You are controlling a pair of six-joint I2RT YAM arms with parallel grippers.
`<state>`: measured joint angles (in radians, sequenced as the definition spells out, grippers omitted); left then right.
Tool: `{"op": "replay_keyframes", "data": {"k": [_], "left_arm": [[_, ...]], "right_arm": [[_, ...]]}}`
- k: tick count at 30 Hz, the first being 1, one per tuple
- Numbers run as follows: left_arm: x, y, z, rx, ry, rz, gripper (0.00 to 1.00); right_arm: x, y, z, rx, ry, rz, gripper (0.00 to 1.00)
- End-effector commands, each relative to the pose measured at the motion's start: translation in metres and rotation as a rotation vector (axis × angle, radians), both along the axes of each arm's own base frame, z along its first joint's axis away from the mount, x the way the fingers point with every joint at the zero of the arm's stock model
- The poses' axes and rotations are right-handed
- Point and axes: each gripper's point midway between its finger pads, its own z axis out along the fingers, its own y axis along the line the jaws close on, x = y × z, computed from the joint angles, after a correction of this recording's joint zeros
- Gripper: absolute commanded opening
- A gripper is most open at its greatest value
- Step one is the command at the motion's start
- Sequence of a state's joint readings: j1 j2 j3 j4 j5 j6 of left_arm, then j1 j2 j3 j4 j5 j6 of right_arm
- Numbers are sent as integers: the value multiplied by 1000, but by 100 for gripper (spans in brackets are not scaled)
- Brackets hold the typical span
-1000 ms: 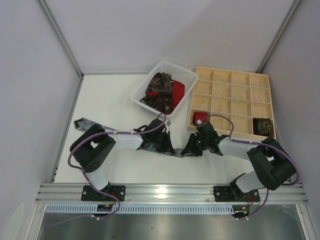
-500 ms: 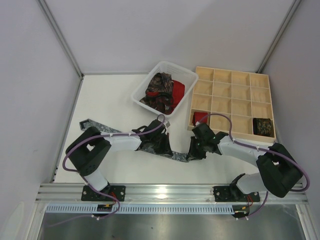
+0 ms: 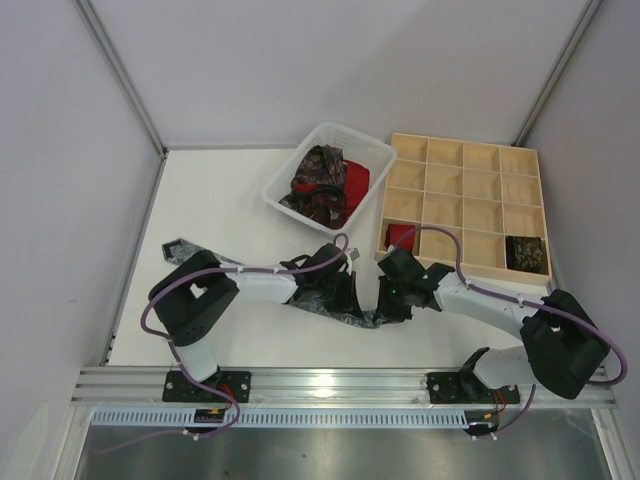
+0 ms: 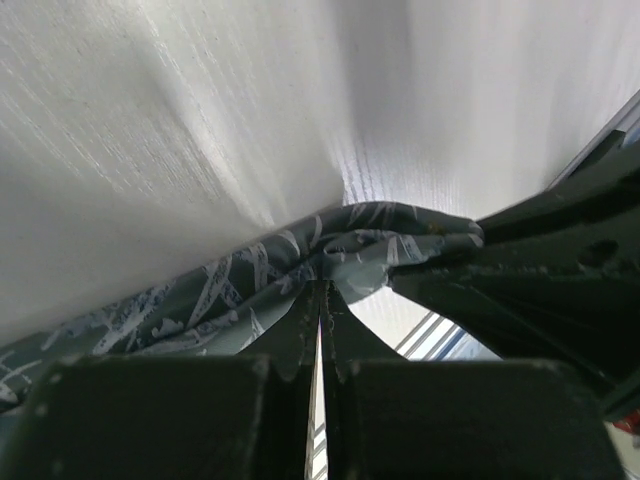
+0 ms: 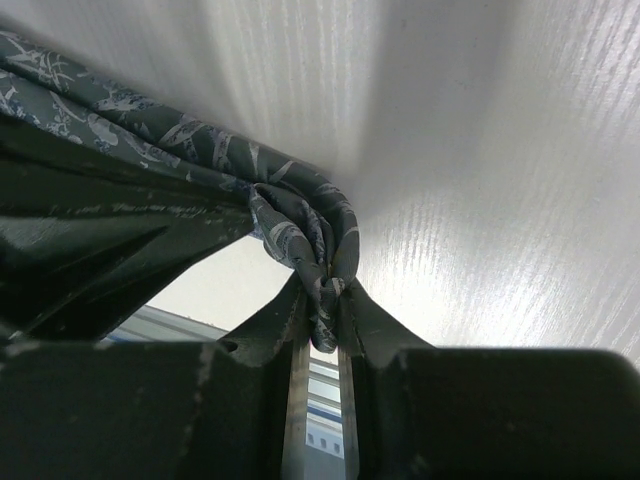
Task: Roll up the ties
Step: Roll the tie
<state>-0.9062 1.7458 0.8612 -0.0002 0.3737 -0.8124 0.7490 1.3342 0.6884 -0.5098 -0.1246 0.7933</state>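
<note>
**Grey necktie pinched at the right gripper, near table edge**

The grey patterned fabric necktie (image 3: 360,320) lies on the white table (image 3: 220,190). One end is bunched into a small fold (image 5: 300,225) between the two grippers. The rest runs flat behind the left arm to a free tip (image 3: 178,246) near the table's left edge.

The left gripper (image 4: 320,300) has its jaws pressed nearly together, touching the fabric at the fingertips. The right gripper (image 5: 320,300) clamps the bunched fold between its jaws. The two sets of fingertips sit just beside each other, facing inward.

Clearances:
- Beyond the left gripper, the near corner of the white plastic basket (image 3: 360,135) is close. It holds dark paisley and red ties (image 3: 325,185).
- Beyond the right gripper, the near-left corner of the wooden grid tray (image 3: 465,190) is close. It holds a red roll (image 3: 400,236) and a dark roll (image 3: 527,252).
- Behind both grippers, the table's near edge is near.
- Bare table surface extends to the far left of the left gripper.
</note>
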Motion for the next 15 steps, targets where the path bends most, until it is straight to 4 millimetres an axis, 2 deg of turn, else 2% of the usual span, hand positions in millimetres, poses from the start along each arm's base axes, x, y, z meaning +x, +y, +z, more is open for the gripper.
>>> {"op": "replay_keyframes", "data": {"k": [1, 8, 10, 11, 14, 15], "left_arm": [[9, -16, 9, -48, -12, -6, 2], [9, -15, -2, -33, -3, -2, 2], [9, -14, -4, -26, -2, -1, 2], [8, -14, -4, -25, -1, -4, 2], [9, -11, -5, -12, -8, 0, 2], [8, -11, -5, -10, -11, -2, 2]], "right_arm": [[5, 9, 16, 24, -35, -4, 0], [4, 25, 22, 52, -31, 41, 1], [5, 30, 23, 56, -34, 61, 6], [6, 35, 25, 63, -32, 74, 13], [8, 38, 22, 45, -27, 91, 23], [11, 40, 24, 45, -30, 94, 24]]}}
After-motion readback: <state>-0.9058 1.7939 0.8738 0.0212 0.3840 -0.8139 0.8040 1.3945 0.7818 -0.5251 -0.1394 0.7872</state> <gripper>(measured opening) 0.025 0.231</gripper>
